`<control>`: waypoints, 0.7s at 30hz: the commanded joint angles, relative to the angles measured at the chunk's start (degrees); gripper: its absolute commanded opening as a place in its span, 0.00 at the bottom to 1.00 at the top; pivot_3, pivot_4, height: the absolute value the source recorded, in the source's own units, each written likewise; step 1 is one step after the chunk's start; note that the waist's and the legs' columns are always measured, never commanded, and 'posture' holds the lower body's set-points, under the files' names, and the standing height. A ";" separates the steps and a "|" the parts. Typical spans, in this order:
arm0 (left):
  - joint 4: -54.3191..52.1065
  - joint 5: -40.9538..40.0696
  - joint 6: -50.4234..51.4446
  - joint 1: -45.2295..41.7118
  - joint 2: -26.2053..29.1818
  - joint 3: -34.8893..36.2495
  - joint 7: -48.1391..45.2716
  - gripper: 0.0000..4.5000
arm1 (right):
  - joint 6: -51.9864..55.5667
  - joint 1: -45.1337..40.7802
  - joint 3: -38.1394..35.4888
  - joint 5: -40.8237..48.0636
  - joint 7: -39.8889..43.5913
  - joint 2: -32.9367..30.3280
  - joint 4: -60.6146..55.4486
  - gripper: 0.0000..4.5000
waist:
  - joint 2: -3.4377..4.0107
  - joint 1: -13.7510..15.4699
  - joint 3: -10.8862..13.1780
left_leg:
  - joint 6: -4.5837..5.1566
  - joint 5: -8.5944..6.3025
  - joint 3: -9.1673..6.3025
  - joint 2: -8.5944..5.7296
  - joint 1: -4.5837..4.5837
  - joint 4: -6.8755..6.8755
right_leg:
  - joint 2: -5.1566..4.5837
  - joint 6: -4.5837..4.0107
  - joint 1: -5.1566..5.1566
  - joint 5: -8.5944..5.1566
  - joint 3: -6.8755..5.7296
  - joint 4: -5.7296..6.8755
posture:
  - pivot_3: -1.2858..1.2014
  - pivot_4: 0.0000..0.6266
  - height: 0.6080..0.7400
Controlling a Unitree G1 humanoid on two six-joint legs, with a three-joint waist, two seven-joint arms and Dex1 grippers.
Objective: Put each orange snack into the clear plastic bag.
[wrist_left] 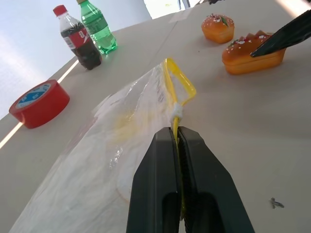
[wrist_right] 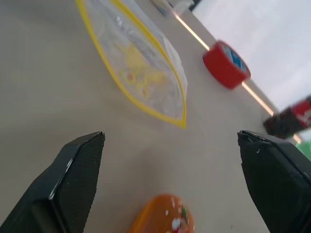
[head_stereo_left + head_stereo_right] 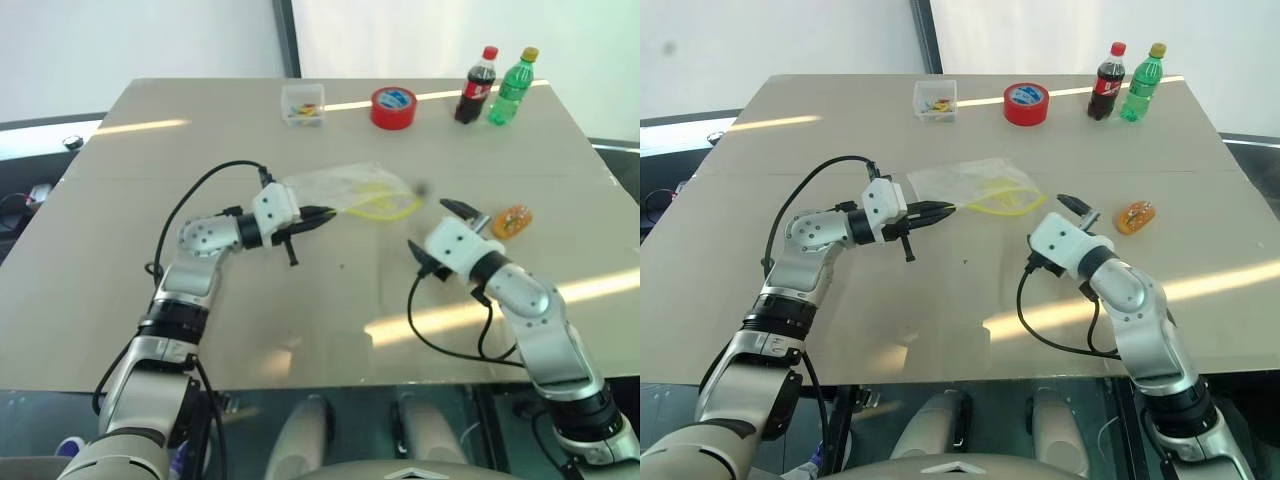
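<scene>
Two grippers work: the left gripper is clamped on the clear plastic bag's yellow edge, seemingly holding its mouth up, while the right gripper gapes empty, an orange snack just beyond it on the worktop

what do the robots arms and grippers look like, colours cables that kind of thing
Both arms are built of silver-grey rounded metal segments with black joint rings. Each ends in a white boxy wrist block carrying the left gripper and the right gripper, each with two black tapered fingers. The right fingers have a finely textured inner face. A loose black cable loops outside each arm from forearm to wrist.
</scene>
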 commanded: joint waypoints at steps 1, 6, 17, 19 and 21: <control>0.15 -0.19 -0.84 -1.45 -0.02 1.56 0.32 0.00 | 7.93 1.29 -4.78 3.20 -2.12 3.37 -2.20 1.00 | 0.00 -0.02 0.00 | 0.00 0.00 0.00 0.00 0.00 0.00 | -0.01 0.00 0.00 0.00 0.01 0.00 | 0.52 0.24 1.00; 0.87 -0.32 -0.86 -2.09 -0.28 1.70 0.10 0.00 | 10.39 0.28 -8.80 8.00 -5.54 9.25 4.92 0.88 | 0.00 -0.08 0.00 | 0.00 0.00 -0.01 0.01 0.03 -0.01 | 0.01 0.00 0.00 0.00 0.00 0.02 | 0.52 0.24 1.00; -0.77 -1.50 0.44 -1.43 -0.74 2.62 -0.32 0.00 | 9.05 -1.97 -9.67 16.67 -5.43 9.58 1.54 0.04 | 0.01 -0.20 0.01 | 0.00 0.00 0.00 0.00 0.03 -0.01 | -0.02 0.00 0.00 0.00 0.01 0.01 | 0.52 0.24 1.00; -1.01 -1.57 0.59 -1.20 -0.72 2.57 -0.33 0.00 | 8.90 -3.88 -8.14 18.61 -5.18 10.25 -0.06 0.04 | 0.01 -0.36 0.01 | 0.00 0.00 0.03 0.02 0.04 -0.02 | 0.00 0.00 -0.01 0.00 0.03 0.03 | 0.52 0.24 1.00; -1.07 -1.58 0.60 -1.14 -0.77 2.49 -0.36 0.00 | 9.73 -6.17 -6.48 19.69 -5.69 11.06 -0.36 0.04 | 0.01 -0.36 0.00 | 0.00 0.00 0.02 0.03 0.04 -0.02 | 0.02 0.00 -0.03 0.00 0.03 0.05 | 0.52 0.24 1.00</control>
